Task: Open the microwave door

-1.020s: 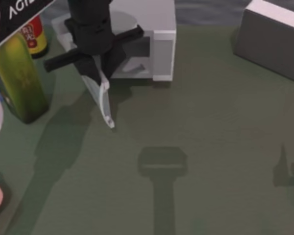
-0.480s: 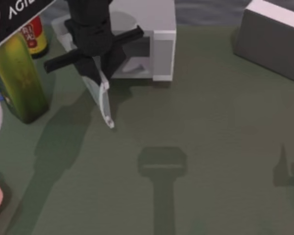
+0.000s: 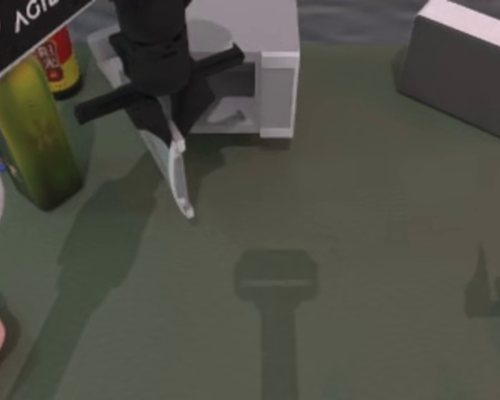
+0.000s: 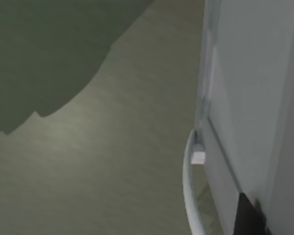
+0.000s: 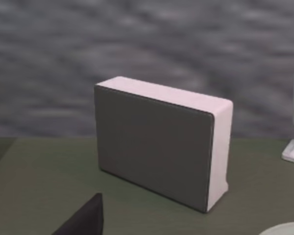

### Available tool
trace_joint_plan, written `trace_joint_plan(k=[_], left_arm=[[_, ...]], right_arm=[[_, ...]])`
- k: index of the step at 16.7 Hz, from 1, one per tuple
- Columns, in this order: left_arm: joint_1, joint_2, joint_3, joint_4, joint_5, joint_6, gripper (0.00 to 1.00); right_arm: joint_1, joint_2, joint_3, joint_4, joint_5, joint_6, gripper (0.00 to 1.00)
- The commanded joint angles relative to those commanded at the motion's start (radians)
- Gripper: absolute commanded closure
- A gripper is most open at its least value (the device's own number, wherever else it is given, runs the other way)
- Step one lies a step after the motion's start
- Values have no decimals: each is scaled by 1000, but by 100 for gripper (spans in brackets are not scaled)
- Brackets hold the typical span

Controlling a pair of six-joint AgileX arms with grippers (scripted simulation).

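From above, your microwave (image 3: pixel 262 62) sits at the table's (image 3: pixel 358 250) far edge, left of centre, its door (image 3: pixel 177 171) swung wide and jutting toward the near edge; your left gripper (image 3: pixel 162 125) is over the door's handle end, its grasp impossible to judge, with a green bottle (image 3: pixel 37 133) near the left edge. Your left wrist view shows the door's curved handle (image 4: pixel 187 191) and window close up. Your right wrist view faces the grey-and-white box (image 5: pixel 161 156); the right gripper's state cannot be told.
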Motion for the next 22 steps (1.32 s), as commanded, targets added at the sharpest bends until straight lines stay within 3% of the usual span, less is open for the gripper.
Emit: trace_joint_plan(k=[22], left_arm=[[43,-87,-140,53,-1,54,100]], right_arm=[[0,0,0,0,0,0,0]])
